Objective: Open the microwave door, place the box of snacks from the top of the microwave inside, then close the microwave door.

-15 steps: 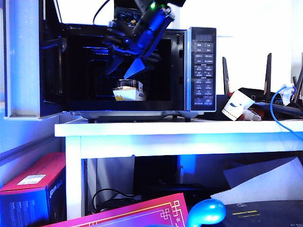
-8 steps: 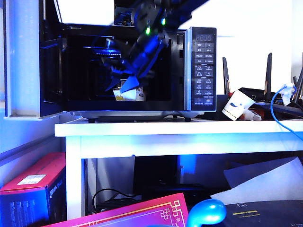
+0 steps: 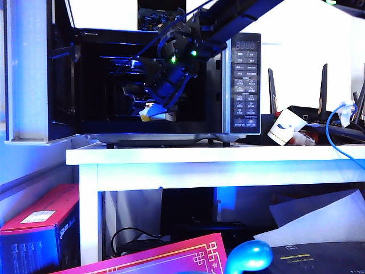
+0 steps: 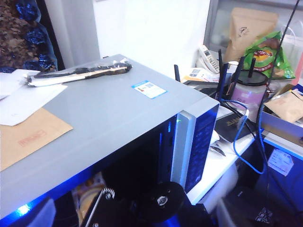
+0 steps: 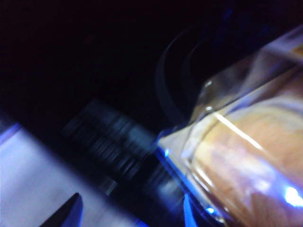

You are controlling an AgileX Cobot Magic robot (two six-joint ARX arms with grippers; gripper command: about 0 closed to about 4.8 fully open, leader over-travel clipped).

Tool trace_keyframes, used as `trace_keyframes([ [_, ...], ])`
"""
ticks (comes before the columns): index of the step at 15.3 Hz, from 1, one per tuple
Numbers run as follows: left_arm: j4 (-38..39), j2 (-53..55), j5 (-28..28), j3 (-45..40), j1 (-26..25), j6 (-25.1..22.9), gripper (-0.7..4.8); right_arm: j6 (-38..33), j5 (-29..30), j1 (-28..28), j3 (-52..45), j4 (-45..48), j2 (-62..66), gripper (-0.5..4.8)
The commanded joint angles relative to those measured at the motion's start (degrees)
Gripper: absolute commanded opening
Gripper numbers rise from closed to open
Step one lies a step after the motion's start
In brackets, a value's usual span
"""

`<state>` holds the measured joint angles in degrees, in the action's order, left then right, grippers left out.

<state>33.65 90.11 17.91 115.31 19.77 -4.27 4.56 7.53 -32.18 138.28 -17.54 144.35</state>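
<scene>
The microwave stands on the white table with its microwave door swung wide open to the left. The box of snacks, small, pale with yellow print, lies low in the dark cavity. My right gripper reaches down into the cavity right at it and partly covers it. In the right wrist view the right gripper is open. The wrapped box lies just outside one fingertip, not between the two. My left gripper hovers open above the microwave's grey top, holding nothing.
On the microwave's top lie a long dark packet in clear wrap and a brown envelope. Right of the microwave stand a paper cup, routers with antennas and a blue cable. A red box sits under the table.
My right gripper has come down from the upper part of the cavity opening to the box on the cavity floor and reached deeper in. The box now sits slightly tilted.
</scene>
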Motion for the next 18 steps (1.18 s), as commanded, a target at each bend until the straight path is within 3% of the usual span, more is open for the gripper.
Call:
trace_keyframes([
  [1,-0.74,-0.28,0.26,0.24,0.04,0.02,4.79,0.15,-1.42,0.85,0.35,6.69,0.9,2.83],
  [6,-0.7,-0.28,0.24,0.24,0.04,0.22,4.79,0.28,-1.4,1.27,0.35,6.51,1.66,2.83],
  [11,0.13,-3.13,-1.4,0.26,0.04,0.44,4.79,0.39,-0.98,1.07,0.35,-15.93,-6.47,2.83],
  [15,13.42,-8.92,-13.44,0.26,0.04,0.09,4.79,0.44,0.28,1.27,0.35,-26.62,-18.69,2.85],
  [16,18.8,-10.27,-17.84,0.24,0.04,-0.24,4.33,0.37,-0.35,1.33,0.37,-26.77,-21.94,2.87],
  [18,26.38,-11.23,-25.24,0.24,0.04,-0.26,2.35,0.28,-4.79,1.33,0.37,-26.05,-27.71,2.82],
])
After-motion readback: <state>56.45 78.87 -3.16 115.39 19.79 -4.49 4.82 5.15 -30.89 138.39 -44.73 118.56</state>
